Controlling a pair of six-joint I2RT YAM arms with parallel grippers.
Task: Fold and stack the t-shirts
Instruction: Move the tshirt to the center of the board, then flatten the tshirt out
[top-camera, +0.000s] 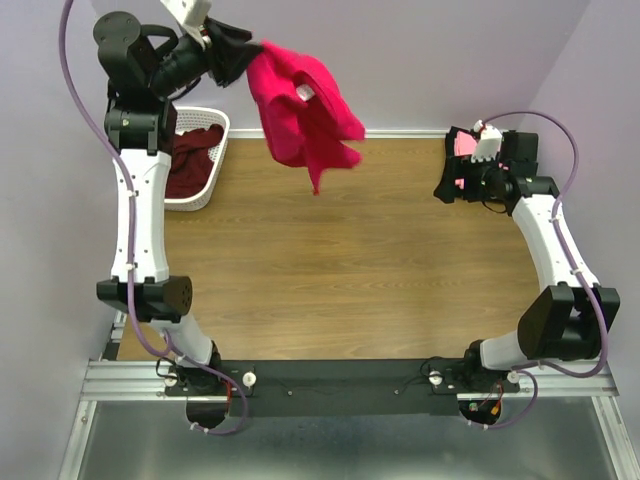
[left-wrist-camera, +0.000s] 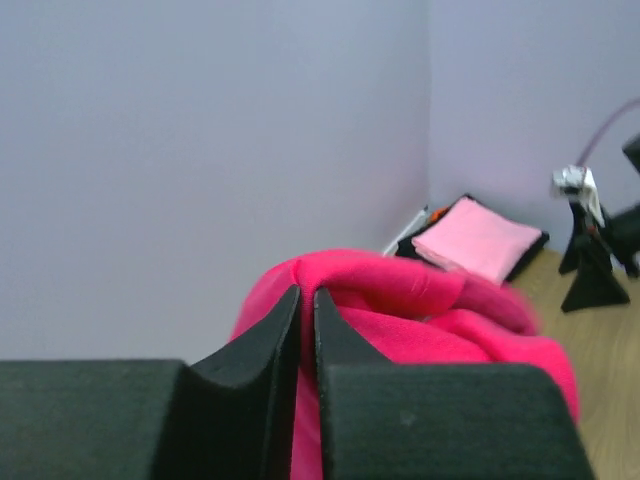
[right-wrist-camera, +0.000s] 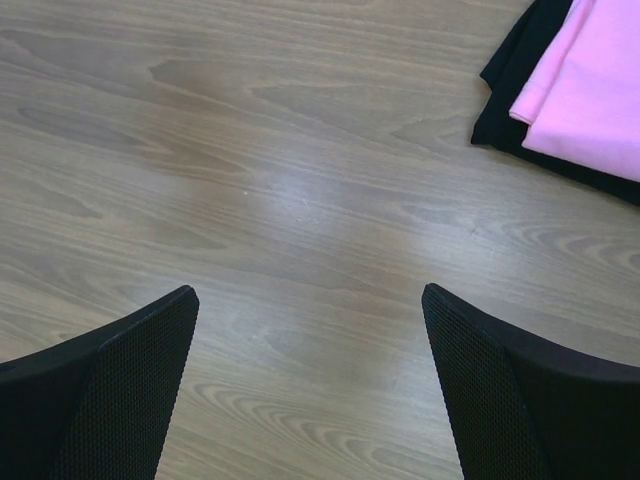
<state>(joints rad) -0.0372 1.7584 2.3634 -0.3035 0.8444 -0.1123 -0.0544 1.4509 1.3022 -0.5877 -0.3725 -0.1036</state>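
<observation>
Table (top-camera: 330, 280) of brown wood fills the middle of the top view. Red shirt (top-camera: 300, 115) hangs bunched in the air over the table's far left part. In the top view its long axis slants from the left gripper (top-camera: 232, 58) at upper left down to the right, ending in a narrow loose tip that points toward the table. The left wrist view shows those jaws slightly parted, with a fold of red cloth just beyond them. Basket (top-camera: 205, 190) stands at the far left edge, with the maroon shirt (top-camera: 195, 160) crumpled inside. Pink shirt (right-wrist-camera: 590, 80) lies folded flat on the black shirt (right-wrist-camera: 505, 95) at the far right corner, black showing past its edges. Right gripper (right-wrist-camera: 310, 300) hovers over bare wood just beside this stack, jaws spread wide, holding nothing.
</observation>
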